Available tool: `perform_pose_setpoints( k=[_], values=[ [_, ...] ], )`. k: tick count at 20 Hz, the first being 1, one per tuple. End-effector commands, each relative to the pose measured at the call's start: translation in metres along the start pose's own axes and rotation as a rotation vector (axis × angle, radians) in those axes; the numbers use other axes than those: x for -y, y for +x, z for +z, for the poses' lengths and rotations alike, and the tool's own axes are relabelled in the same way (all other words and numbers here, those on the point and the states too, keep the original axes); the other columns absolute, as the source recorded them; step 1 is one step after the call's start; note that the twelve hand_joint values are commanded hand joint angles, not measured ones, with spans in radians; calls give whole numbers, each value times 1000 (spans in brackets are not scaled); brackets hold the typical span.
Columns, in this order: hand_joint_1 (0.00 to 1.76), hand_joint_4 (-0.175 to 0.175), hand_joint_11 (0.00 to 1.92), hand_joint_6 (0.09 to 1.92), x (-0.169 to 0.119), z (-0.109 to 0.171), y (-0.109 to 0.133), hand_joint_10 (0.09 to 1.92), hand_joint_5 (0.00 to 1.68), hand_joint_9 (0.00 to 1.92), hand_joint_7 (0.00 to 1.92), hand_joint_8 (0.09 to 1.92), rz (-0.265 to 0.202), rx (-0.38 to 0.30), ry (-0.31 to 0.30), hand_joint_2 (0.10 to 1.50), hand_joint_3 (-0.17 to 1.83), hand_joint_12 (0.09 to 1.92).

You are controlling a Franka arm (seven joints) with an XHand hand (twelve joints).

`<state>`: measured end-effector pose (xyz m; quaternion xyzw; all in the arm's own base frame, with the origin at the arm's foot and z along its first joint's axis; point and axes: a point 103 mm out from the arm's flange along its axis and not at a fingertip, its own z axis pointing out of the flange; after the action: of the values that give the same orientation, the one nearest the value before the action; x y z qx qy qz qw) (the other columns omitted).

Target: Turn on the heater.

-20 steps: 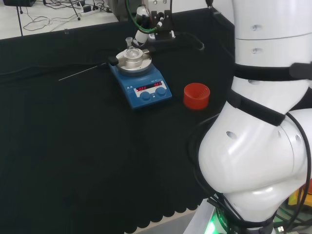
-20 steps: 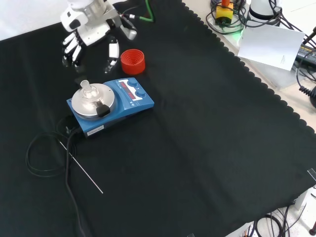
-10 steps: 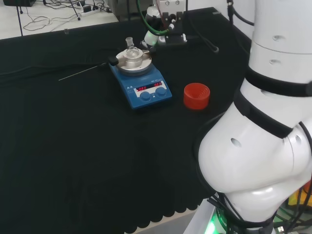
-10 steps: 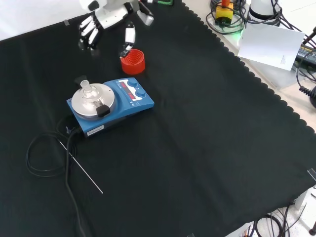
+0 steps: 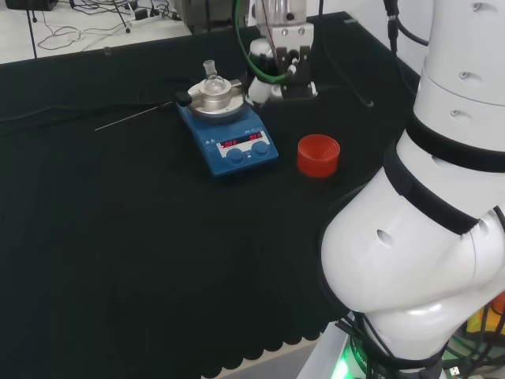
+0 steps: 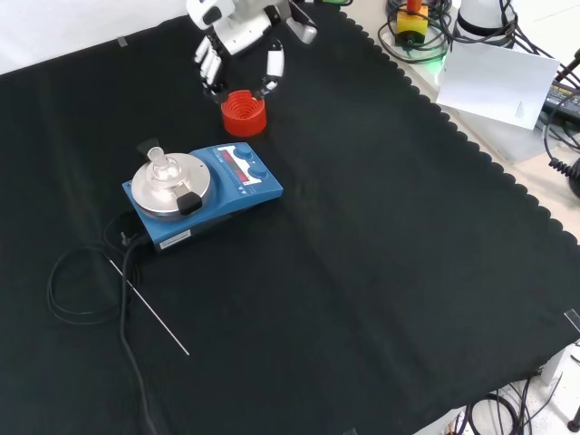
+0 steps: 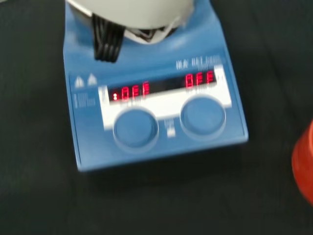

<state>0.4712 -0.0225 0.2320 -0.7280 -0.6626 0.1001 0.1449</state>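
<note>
Hovering robot hand (image 6: 237, 36), heater (image 6: 204, 194) apart

1. In the wrist view the heater (image 7: 156, 117) is blurred, and its top plate is cut off by the picture's edge.
2. The red ribbed ring (image 7: 304, 164) is cut off by that picture's edge.
3. In the head view the hand (image 5: 260, 59) is mostly hidden behind its own mount.
4. In the front view the small glass flask (image 6: 159, 165) on the plate is too small to tell its contents.
</note>
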Motion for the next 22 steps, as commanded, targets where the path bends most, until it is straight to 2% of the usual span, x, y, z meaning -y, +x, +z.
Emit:
perform_pose_setpoints(
  k=[1,6,12,14,16,18,22],
  values=[
    [1093,-68,535,822,7,35,13,606,621,970,772,763,-28,37,60,629,840,1308],
    [1100,-74,663,823,5,54,23,669,605,1121,993,850,-44,44,98,636,842,1260],
    [1158,-119,1151,814,3,64,27,941,540,1374,1261,1061,-57,59,106,661,811,962],
    [1197,-136,1278,831,3,67,27,1125,548,1485,1385,1210,-59,64,116,676,812,928],
    [1246,-143,1294,856,3,70,27,1275,551,1557,1464,1341,-60,64,131,694,830,996],
    [1321,-141,1242,894,3,74,26,1378,541,1608,1513,1432,-64,61,147,708,881,1149],
    [1389,-137,1189,947,2,81,26,1448,523,1635,1541,1488,-74,71,184,700,961,1294]
  ],
)
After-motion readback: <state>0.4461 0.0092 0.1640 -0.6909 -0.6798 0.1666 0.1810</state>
